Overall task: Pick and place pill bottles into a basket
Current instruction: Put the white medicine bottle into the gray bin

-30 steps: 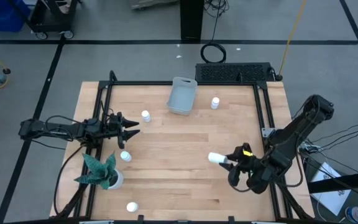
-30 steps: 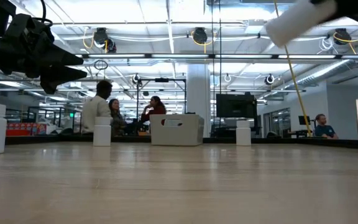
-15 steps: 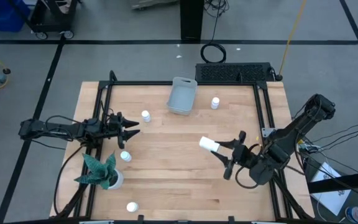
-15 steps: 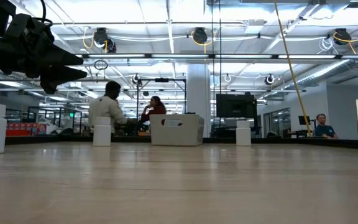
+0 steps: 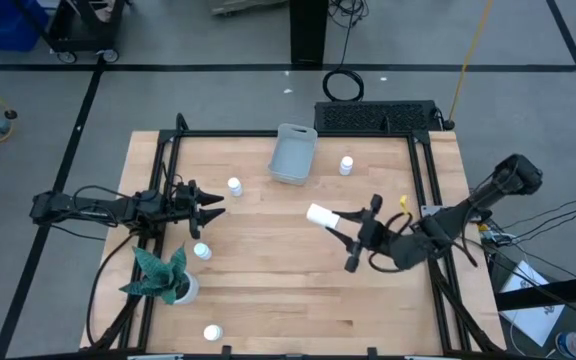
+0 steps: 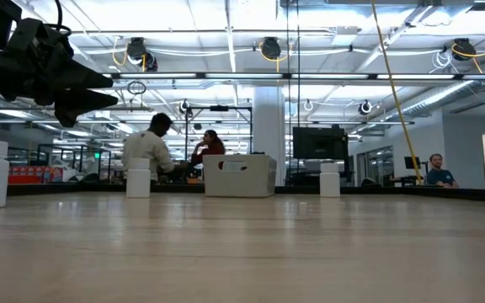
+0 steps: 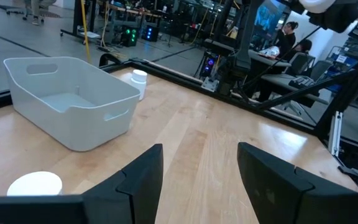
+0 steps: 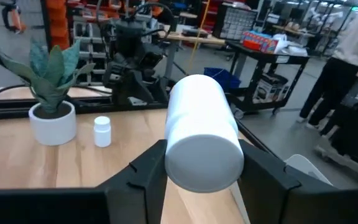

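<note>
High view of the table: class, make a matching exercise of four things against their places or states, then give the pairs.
1 basket
2 green plant
3 right pincer
4 left pincer

a near corner of the table, left arm's side
b shut on a pill bottle above mid-table
c far edge, middle
d open, holding nothing

Pairs: 1-c, 2-a, 3-b, 4-d

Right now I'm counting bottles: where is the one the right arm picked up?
In the high view, the pill bottle is held in the right hand, above the table's middle-right, short of the basket.
</note>
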Robot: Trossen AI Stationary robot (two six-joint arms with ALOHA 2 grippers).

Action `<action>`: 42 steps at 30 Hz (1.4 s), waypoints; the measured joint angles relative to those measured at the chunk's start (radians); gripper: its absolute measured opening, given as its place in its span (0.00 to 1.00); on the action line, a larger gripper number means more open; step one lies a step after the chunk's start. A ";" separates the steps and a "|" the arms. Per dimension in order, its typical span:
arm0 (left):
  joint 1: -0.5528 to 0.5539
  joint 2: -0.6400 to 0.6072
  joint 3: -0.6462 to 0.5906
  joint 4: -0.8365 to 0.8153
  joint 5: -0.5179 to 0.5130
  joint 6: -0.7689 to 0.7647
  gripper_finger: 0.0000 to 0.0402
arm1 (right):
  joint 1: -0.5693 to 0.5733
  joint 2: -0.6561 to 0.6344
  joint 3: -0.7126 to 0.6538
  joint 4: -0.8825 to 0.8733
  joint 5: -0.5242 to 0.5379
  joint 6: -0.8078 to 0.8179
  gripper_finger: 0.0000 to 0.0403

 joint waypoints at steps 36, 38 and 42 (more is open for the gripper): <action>0.000 0.000 0.000 0.007 -0.001 0.002 0.53 | -0.668 0.021 0.000 0.299 -0.589 -0.187 0.38; 0.000 0.000 0.000 0.010 -0.002 0.002 0.53 | -0.701 0.028 0.000 0.305 -0.617 -0.182 0.39; 0.000 0.000 0.000 0.023 -0.005 0.004 0.53 | -0.750 0.049 0.000 0.345 -0.657 -0.180 0.40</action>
